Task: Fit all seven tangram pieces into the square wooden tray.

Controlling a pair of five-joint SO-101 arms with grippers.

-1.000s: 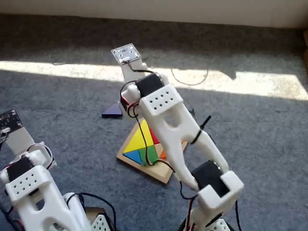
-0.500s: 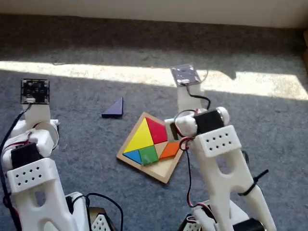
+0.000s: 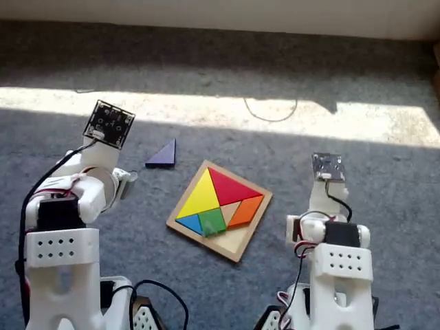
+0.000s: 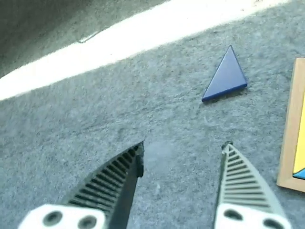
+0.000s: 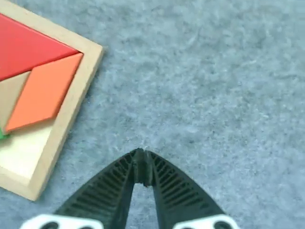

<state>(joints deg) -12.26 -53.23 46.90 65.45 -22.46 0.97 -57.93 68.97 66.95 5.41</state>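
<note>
Fingers (image 4: 119, 176) of left gripper (image 4: 183, 145) spread, blue triangle (image 4: 225, 76) ahead, seemingly apart

Blue triangle (image 3: 164, 157) near part-filled tray (image 3: 235, 240)

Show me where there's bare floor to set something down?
Bare carpet lies beyond the tray, toward the sunlit strip, and outside the right arm. It is also open between the triangle, the tray and the left arm.

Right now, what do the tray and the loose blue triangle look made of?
Square tray: pale, bare-looking wood, by its tan rim and floor. Blue triangle: likely painted wood, matte flat colour; plastic cannot be ruled out.
</note>
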